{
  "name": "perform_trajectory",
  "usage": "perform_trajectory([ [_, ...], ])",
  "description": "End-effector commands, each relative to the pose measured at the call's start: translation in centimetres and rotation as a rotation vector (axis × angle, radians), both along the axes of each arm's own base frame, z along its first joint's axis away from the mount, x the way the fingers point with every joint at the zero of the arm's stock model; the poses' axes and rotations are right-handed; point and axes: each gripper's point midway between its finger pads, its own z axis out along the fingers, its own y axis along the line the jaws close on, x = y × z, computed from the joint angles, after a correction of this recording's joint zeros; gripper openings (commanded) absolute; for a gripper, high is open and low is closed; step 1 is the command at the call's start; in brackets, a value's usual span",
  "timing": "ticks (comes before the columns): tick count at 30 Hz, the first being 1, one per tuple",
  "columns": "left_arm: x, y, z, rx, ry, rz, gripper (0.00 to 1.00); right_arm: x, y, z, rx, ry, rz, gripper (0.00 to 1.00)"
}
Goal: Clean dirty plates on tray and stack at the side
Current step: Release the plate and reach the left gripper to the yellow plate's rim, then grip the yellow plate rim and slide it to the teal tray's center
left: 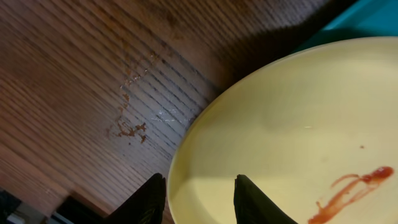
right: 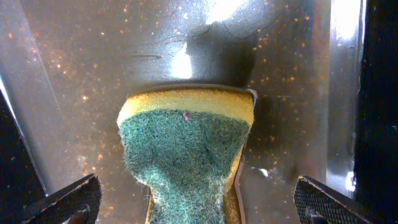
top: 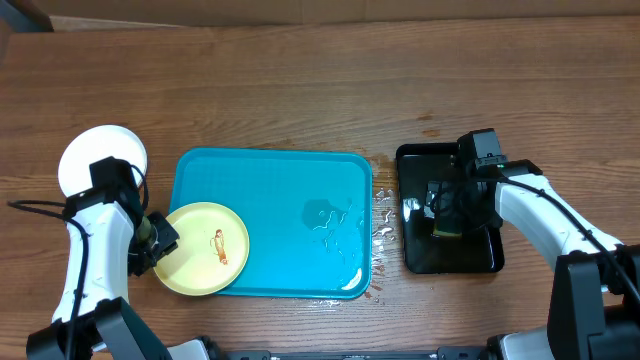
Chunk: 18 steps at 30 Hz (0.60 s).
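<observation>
Brown wood-grain surface [top: 300, 90] all across, and only a thin pale strip of room shows past its far edge. Dead centre sits the cyan tray [top: 270, 170], its long axis running 9 to 3 o'clock, with water droplets [top: 330, 220] shining at its 4 o'clock end. The yellow plate [top: 195, 262] lies at the tray's 8 o'clock corner and hangs out over the rim onto the wood. A white plate [top: 103, 160] is off the tray at 10 o'clock. Overhead shows the plate's red-brown smear [top: 218, 245] running 12 to 6. The left wrist view adds small dried marks [left: 130, 127] on the wood beside the plate. There the left claw [left: 202, 194] straddles the plate's edge, one finger over wood and one over yellow, with a gap between them; pinching or not, I cannot tell. At 3 o'clock is the black tray [top: 480, 262]. The right wrist view shows its wet, speckled floor and a sponge [right: 186, 143], green face up, long axis 12 to 6. The right claw [right: 202, 200] gapes wide on either side of it, touching nothing.
</observation>
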Motion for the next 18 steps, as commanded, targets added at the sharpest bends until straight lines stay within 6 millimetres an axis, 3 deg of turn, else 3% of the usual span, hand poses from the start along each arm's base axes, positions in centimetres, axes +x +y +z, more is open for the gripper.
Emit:
perform_trajectory([
  [1, -0.8, 0.4, -1.1, 0.023, 0.04, 0.023, 0.38, 0.1, -0.2, 0.3, -0.007, -0.014, -0.008, 1.0],
  [12, -1.6, -0.1, -2.3, 0.01, 0.059, 0.044, 0.44, 0.1, -0.2, 0.3, -0.007, -0.014, -0.008, 1.0],
  [18, -1.3, -1.6, -3.7, -0.067, 0.015, 0.046, 0.43, 0.1, -0.2, 0.3, -0.007, -0.014, -0.008, 1.0],
])
